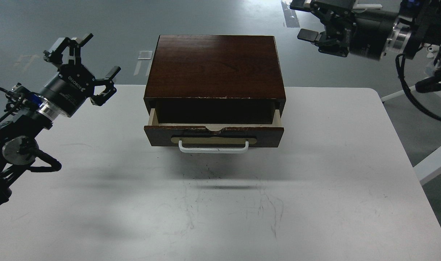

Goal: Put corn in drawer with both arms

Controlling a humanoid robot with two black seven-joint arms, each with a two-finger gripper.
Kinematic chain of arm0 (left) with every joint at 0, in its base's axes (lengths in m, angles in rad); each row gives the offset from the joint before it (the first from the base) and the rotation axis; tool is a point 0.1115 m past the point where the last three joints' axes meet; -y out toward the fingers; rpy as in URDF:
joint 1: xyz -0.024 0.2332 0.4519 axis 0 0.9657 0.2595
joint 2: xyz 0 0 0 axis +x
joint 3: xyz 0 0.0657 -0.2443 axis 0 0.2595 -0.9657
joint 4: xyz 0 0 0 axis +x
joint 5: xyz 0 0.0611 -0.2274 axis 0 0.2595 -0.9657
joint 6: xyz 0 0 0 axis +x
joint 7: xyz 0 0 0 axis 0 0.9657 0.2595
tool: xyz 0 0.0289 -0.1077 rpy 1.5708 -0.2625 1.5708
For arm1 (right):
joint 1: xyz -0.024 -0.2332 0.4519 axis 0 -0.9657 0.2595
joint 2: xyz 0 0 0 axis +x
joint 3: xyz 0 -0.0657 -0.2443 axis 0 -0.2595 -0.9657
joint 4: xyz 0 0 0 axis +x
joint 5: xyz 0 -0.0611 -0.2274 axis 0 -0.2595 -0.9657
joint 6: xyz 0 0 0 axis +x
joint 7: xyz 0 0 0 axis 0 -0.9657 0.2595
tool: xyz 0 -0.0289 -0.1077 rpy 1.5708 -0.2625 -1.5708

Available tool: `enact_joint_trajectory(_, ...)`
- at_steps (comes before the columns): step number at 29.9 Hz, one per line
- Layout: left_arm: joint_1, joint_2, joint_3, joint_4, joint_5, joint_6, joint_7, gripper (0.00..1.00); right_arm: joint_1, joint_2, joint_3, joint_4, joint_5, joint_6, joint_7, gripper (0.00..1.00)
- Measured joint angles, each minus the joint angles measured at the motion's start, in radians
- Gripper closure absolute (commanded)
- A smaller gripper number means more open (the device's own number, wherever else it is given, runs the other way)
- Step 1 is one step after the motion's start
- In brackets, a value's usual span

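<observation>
A white table [314, 203] carries a dark brown wooden box [215, 67] whose drawer [213, 135] is pulled partly out, its white bar handle [213, 147] facing the near edge and its shadowed inside hiding whether the corn lies there. The left gripper [90, 58] hangs above the table's far left corner with fingers spread and empty. The right gripper [303, 20] hovers off the table beyond the box's far right corner, fingers likewise spread and holding nothing.
</observation>
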Motion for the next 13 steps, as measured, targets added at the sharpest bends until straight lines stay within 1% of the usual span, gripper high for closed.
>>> enact_joint_trajectory(4, 0.026, -0.022, 0.0, 0.004, 0.004, 0.0, 0.001, 0.01, -0.285, -0.004, 0.246, -0.014, 0.06, -0.002, 0.0, 0.0)
enact_joint_trajectory(7, 0.043, -0.037, 0.0, 0.007, 0.006, 0.0, 0.002, 0.01, -0.446, 0.014, 0.375, -0.036, 0.1, -0.002, 0.0, 0.0)
enact_joint_trajectory(10, 0.053, -0.049, 0.0, 0.01, 0.007, 0.0, 0.003, 0.01, -0.551, 0.042, 0.448, -0.065, 0.127, -0.003, 0.0, 0.0)
enact_joint_trajectory(13, 0.062, -0.062, 0.0, 0.019, 0.012, 0.0, 0.003, 0.01, -0.608, 0.073, 0.471, -0.094, 0.136, -0.003, 0.0, 0.0)
